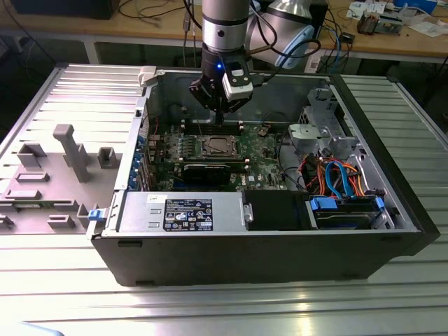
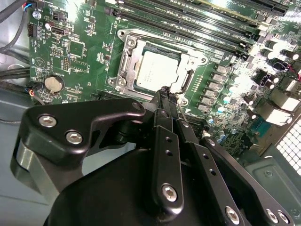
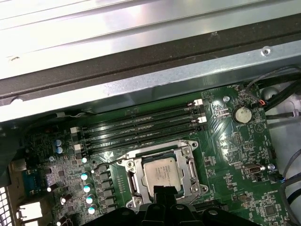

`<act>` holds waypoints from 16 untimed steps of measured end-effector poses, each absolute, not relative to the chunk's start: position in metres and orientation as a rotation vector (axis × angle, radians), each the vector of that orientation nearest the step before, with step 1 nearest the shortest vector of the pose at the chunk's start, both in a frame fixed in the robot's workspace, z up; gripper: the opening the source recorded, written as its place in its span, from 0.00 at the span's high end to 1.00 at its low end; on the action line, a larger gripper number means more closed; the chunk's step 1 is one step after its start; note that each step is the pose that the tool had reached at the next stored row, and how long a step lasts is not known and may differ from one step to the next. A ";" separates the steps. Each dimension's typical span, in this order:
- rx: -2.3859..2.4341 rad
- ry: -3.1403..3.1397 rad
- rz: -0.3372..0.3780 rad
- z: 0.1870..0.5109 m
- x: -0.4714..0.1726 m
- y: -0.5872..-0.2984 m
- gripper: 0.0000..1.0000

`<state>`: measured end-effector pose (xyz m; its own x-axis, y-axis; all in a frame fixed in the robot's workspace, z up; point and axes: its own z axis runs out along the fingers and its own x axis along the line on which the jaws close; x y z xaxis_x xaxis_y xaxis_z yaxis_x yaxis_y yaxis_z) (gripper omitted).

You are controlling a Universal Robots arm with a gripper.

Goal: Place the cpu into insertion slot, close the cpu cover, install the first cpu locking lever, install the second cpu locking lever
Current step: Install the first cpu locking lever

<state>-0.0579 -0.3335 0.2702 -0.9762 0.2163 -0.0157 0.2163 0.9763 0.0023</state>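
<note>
- My pincer (image 1: 220, 106) hangs inside the open computer case (image 1: 280, 252), which sits about mid-bench (image 1: 210, 308) on the ribbed metal top.
- Pincer state: fingertips are pressed together with nothing between them, so closed and empty. You can see that in both wrist views (image 2: 165, 92) (image 3: 163, 190).
- The cpu (image 2: 157, 71) is already down in the insertion slot (image 2: 160, 48), lying flat with its silver top facing up.
- That puts it near the middle of the green board (image 2: 84, 52), with the long memory slots (image 3: 141, 125) just beside one edge of the socket.
- The cpu cover (image 2: 123, 70) lies flat around the chip, and the chip's top shows through its window.
- My tips sit right over one edge of that cover in the second wrist view. Honestly can't tell if they're touching the metal or just above it.
- Can't tell from here whether the locking levers are latched.
- A round coin battery (image 3: 242, 114) sits further out on the board, well apart from the socket.
</note>
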 end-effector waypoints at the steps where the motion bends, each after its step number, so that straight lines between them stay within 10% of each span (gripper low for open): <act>1: 0.340 3.107 0.001 0.270 -0.058 -0.333 0.89; 16: 0.181 3.120 0.002 0.270 -0.062 -0.334 0.89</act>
